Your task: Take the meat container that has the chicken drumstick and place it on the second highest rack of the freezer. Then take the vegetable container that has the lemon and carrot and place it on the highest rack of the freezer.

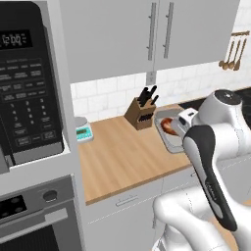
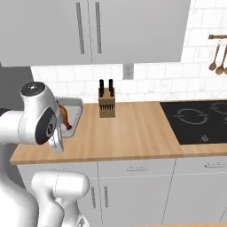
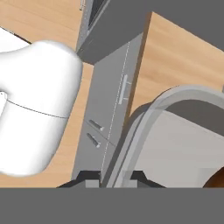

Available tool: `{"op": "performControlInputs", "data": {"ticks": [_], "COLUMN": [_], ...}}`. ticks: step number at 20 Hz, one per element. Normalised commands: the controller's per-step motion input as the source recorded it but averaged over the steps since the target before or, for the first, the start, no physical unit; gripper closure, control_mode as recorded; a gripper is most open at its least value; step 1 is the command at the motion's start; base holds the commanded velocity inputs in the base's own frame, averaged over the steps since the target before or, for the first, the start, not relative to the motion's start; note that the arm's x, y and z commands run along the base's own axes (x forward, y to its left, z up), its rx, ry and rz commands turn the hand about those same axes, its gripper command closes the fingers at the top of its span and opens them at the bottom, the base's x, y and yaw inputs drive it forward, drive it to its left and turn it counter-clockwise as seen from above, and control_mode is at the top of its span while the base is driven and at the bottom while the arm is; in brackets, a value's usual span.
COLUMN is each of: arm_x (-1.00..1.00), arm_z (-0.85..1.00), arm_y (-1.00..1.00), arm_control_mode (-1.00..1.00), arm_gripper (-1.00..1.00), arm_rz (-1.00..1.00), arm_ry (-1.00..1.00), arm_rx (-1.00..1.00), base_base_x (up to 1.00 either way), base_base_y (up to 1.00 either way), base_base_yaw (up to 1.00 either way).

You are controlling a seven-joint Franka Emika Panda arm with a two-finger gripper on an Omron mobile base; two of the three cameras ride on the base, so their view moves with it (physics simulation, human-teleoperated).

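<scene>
Gripper (image 3: 114,178) fingers are seen closed on the near rim of the meat container (image 3: 175,131), one dark tip on each side of the grey wall at the bottom of the hand view. A brown bit of the drumstick (image 3: 216,178) is visible at that view's lower right, inside the container.

From left to right in the left base view, a microwave (image 1: 24,83) is mounted over an oven (image 1: 34,215), a small teal scale (image 1: 83,131) is set at the back of the wooden counter (image 1: 122,157), and a knife block (image 1: 140,112) is placed near the wall. Just beside the block, the container (image 1: 169,139) is seen low over the counter, with the drumstick (image 1: 169,125) in it, partly hidden by the arm. Wooden spoons (image 1: 233,54) are hung at the far right.

In the right base view the container (image 2: 73,113) is found at the counter's left end behind the arm, then the block (image 2: 106,104), then a black cooktop (image 2: 197,119).
</scene>
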Motion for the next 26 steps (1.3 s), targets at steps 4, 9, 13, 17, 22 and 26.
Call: {"op": "performControlInputs", "data": {"ticks": [4, 9, 13, 17, 22, 26], "arm_x": [0.0, 0.0, 0.0, 0.0, 0.0, 0.0], "arm_z": [0.0, 0.0, 0.0, 0.0, 0.0, 0.0], "arm_y": [0.0, 0.0, 0.0, 0.0, 0.0, 0.0], "arm_control_mode": [1.0, 1.0, 1.0, 1.0, 1.0, 1.0], "arm_gripper": [1.0, 1.0, 1.0, 1.0, 1.0, 1.0], "arm_rz": [0.0, 0.0, 0.0, 0.0, 0.0, 0.0], "arm_ry": [0.0, 0.0, 0.0, 0.0, 0.0, 0.0], "arm_rx": [0.0, 0.0, 0.0, 0.0, 0.0, 0.0], "base_base_x": [-1.0, -1.0, -0.78, -0.4, -0.55, -0.66], "base_base_y": [0.0, 0.0, 0.56, 1.0, 1.0, 1.0], "base_base_yaw": [0.0, 0.0, 0.02, 0.07, 0.11, 0.12]}}
